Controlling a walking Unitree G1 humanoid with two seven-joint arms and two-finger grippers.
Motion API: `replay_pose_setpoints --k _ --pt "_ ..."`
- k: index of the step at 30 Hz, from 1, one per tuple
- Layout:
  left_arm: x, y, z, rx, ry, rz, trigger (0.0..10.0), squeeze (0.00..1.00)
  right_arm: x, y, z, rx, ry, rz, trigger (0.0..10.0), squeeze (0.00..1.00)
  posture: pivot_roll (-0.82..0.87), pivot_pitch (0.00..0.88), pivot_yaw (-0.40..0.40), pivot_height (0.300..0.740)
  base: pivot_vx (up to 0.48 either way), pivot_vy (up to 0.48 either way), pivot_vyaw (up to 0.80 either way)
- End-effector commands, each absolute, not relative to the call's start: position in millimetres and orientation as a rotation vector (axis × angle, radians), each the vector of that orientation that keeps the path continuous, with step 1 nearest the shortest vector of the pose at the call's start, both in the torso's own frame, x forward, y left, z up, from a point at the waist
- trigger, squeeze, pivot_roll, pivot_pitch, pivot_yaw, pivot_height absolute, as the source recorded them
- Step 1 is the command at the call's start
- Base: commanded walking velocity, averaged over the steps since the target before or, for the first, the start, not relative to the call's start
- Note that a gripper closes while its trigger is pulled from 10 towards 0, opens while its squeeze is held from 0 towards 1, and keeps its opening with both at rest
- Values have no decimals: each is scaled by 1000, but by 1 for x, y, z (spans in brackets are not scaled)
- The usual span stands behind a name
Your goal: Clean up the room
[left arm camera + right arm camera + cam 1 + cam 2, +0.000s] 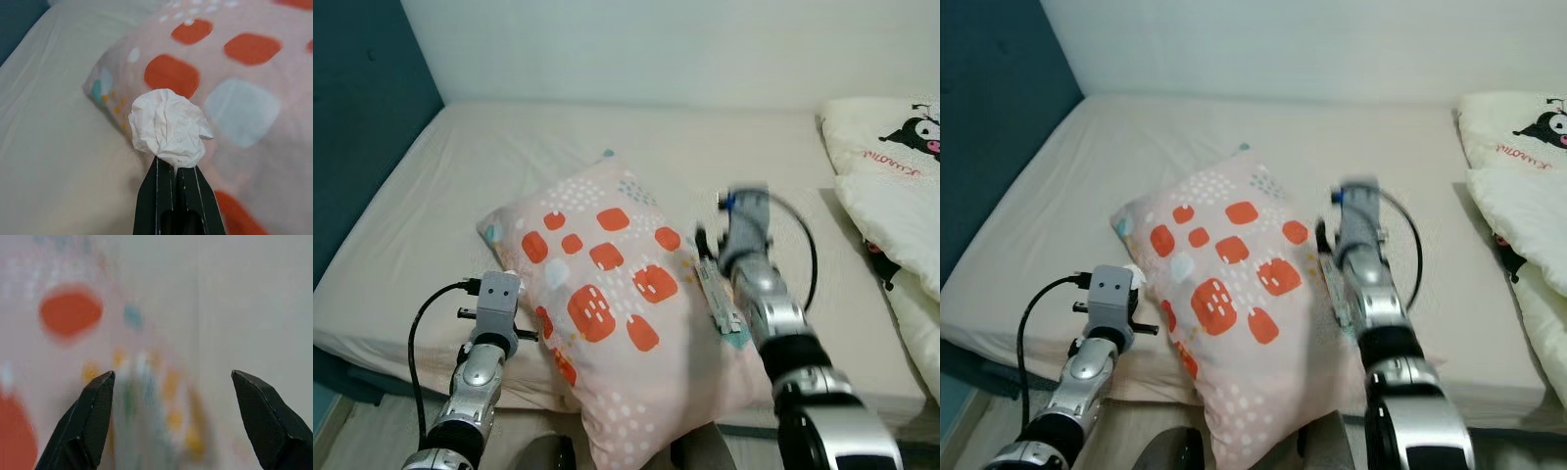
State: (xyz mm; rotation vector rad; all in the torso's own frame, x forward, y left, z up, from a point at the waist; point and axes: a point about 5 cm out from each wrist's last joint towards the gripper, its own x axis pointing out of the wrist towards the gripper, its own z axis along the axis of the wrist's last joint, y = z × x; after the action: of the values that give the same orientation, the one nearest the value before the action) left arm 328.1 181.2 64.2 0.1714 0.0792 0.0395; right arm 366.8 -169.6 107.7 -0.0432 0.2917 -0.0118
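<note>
- Crumpled white tissue [168, 128] pinched at the very tips of the left gripper [175, 169], fingers fully closed on a thin fold; held just beside the near left corner of the patterned pillow [607, 294], over the bed [489, 166].
- Likely to slip free: only a small edge of the wad clamped, so any jerk or brush against the pillow could pull it loose and drop it onto the sheet or down past the bed's front edge.
- Right gripper [173, 401] spread wide and holding nothing, hovering at the pillow's right edge, view blurred there.
- Risk of snagging or shoving the pillow if those open fingers drive in, sliding it off the bed's front edge, which it already overhangs.
- White quilt [886, 186] well to the right of the pillow, untouched.
</note>
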Motion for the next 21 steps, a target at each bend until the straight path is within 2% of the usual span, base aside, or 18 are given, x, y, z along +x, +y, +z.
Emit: replay_pose_setpoints --k 1,8,14,19,20,21 --pt "325 177 56 166 119 37 10000 0 365 -152 112 8 212 102 10000 0 -175 118 6 625 0 0 0" --pt "327 175 59 160 109 46 10000 0 354 -151 88 -63 312 85 10000 0 -167 109 -10 625 0 0 0" --pt "327 183 58 155 113 82 10000 0 334 -172 55 -110 578 -31 10000 0 -162 100 -26 625 0 0 0" --pt "327 184 58 154 115 89 10000 0 331 -179 51 -102 583 -39 10000 0 -166 92 -26 625 0 0 0" --pt "327 184 58 153 117 92 10000 0 331 -180 52 -85 556 -28 9294 0 -167 91 -25 625 0 0 0" --pt "327 184 57 152 118 93 10000 0 332 -181 52 -66 528 -10 0 0 -168 87 -22 625 0 0 0"
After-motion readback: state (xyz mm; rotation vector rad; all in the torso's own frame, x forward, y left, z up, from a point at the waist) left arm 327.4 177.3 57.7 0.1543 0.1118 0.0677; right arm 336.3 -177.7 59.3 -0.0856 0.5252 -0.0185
